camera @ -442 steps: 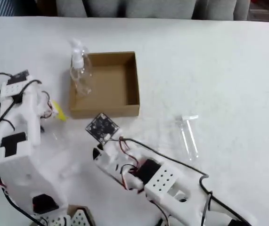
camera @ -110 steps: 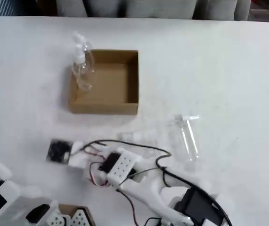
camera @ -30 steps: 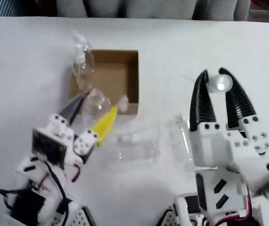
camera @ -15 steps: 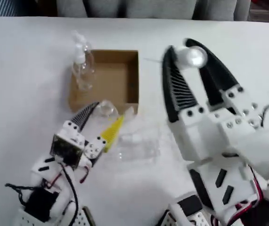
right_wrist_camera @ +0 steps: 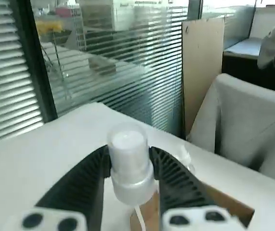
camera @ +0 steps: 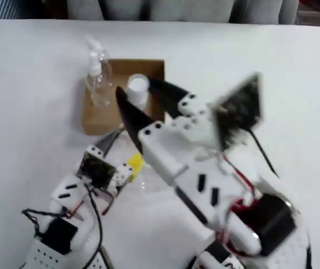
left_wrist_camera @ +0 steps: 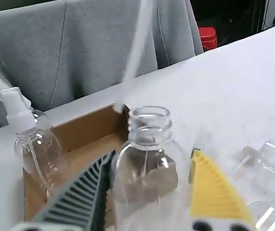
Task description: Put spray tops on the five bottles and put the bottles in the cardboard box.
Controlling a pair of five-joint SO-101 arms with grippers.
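Left gripper [left_wrist_camera: 152,161] is clamped on the open bottle [left_wrist_camera: 148,122] — grey finger [left_wrist_camera: 86,192] one side, yellow finger [left_wrist_camera: 209,192] the other, body pinched between them, neck clear above the tips. Right gripper [camera: 135,88] is closed on the spray top [right_wrist_camera: 127,168]: white cap held between the black fingers [right_wrist_camera: 82,185] at their tips, dip tube [left_wrist_camera: 136,48] hanging below them. Main risk is that the tube misses the neck. In the left wrist view its lower end sits just off the rim on the grey finger's side, not over the opening. Pushing down from here would likely bend it on the rim or run it down the outside. Second risk: the bottle looks thin-walled, so a side load from tube or cap could tip or twist it in the left jaws. The smooth cap could likewise slip in the right ones. Orientation: bottle upright, long axis vertical, mouth up. Spray top is cap-up, tube-down, but its long axis leans — the tube runs at a slant, not in line with the neck. My guess is that it needs squaring up and a shift toward the yellow finger before descent. Can't tell which way the nozzle faces. Beyond the left fingertips is the cardboard box [left_wrist_camera: 84,127], with two capped bottles [left_wrist_camera: 31,144] standing apparently inside it. Loose bottles [left_wrist_camera: 274,159] lie outboard of the yellow finger.
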